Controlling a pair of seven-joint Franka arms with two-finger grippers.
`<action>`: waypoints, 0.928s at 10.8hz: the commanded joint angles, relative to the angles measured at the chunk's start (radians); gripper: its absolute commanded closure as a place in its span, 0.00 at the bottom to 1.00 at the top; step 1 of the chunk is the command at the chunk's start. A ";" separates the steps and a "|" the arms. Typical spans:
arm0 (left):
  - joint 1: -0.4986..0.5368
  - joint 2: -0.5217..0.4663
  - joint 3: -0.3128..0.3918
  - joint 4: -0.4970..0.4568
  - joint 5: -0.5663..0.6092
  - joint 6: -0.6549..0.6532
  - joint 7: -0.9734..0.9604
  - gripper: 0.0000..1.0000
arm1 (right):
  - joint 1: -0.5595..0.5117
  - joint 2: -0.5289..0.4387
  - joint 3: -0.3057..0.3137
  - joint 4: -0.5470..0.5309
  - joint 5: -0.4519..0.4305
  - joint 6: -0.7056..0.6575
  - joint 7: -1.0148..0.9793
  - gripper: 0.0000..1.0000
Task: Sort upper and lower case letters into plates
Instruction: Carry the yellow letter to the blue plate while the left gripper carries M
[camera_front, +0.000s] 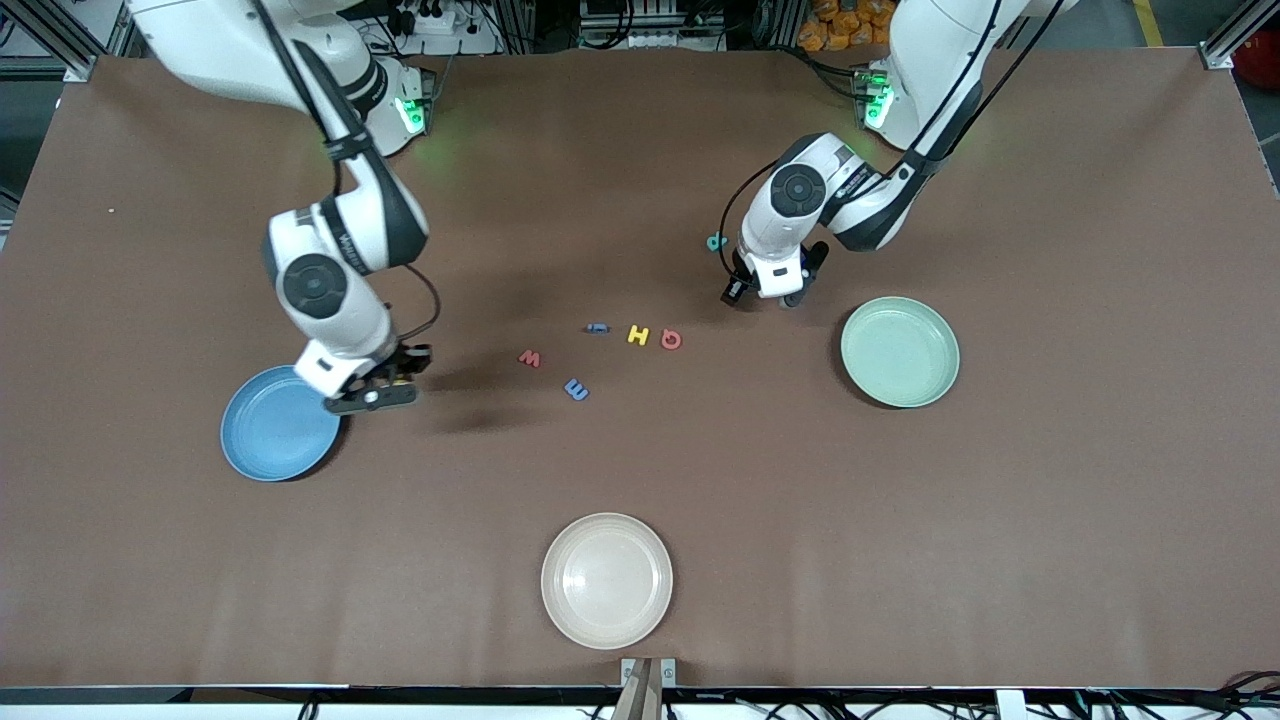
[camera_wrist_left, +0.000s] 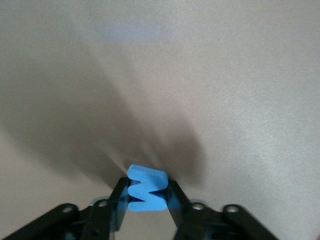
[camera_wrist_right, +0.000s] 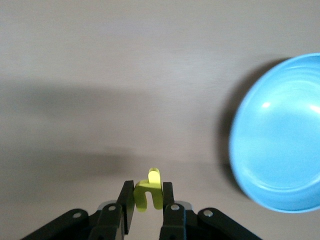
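Note:
My left gripper (camera_front: 764, 294) is shut on a blue letter (camera_wrist_left: 146, 190), low over the table beside the mint green plate (camera_front: 900, 352). My right gripper (camera_front: 372, 397) is shut on a yellow lower case h (camera_wrist_right: 150, 194), over the table at the rim of the blue plate (camera_front: 278, 425), which also shows in the right wrist view (camera_wrist_right: 280, 135). Both plates hold nothing. On the table lie a teal letter (camera_front: 716, 242), a small blue letter (camera_front: 597, 327), a yellow H (camera_front: 638, 335), a red Q (camera_front: 670, 340), a red W (camera_front: 529, 358) and a blue E (camera_front: 576, 389).
A cream-white plate (camera_front: 606, 580) sits near the table's edge closest to the front camera. The loose letters lie in a short band mid-table between the two arms. The brown tabletop (camera_front: 1050, 520) spreads wide around the plates.

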 joint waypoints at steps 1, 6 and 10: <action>0.008 0.013 0.001 -0.003 0.009 0.013 -0.008 0.79 | -0.074 -0.002 0.011 0.056 -0.107 -0.062 -0.001 1.00; 0.064 -0.075 0.004 0.012 0.008 -0.114 0.084 0.80 | -0.225 0.026 0.014 0.124 -0.231 -0.014 -0.004 0.58; 0.159 -0.146 0.007 0.056 -0.009 -0.295 0.266 0.83 | -0.222 0.029 0.021 0.123 -0.225 0.014 0.001 0.00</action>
